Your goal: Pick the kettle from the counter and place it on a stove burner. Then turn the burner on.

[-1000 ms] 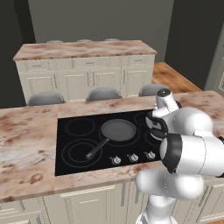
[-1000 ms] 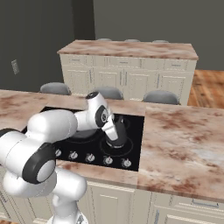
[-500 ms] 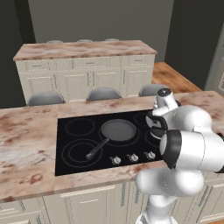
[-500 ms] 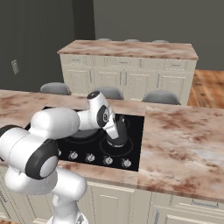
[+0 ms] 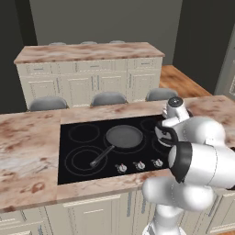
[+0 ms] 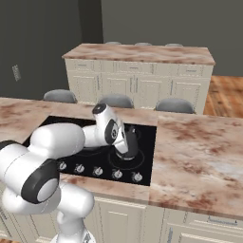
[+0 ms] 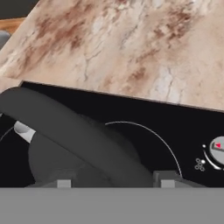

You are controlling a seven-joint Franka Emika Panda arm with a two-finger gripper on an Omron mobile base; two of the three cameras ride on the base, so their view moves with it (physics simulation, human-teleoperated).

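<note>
Open around the kettle's (image 7: 74, 148) arched loop handle, our pincer (image 7: 113, 181) has released the smooth dark rounded body on the stove burner (image 7: 168, 146); we judge placing is done, next back away from the handle, then reach a knob (image 7: 217, 148) beside the marbled counter (image 7: 144, 48)

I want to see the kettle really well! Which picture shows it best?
The right base view: the kettle stands on the black cooktop under the gripper, body and handle visible. The hand view shows its handle very close, cropped. In the left base view the arm hides most of the kettle.
</note>
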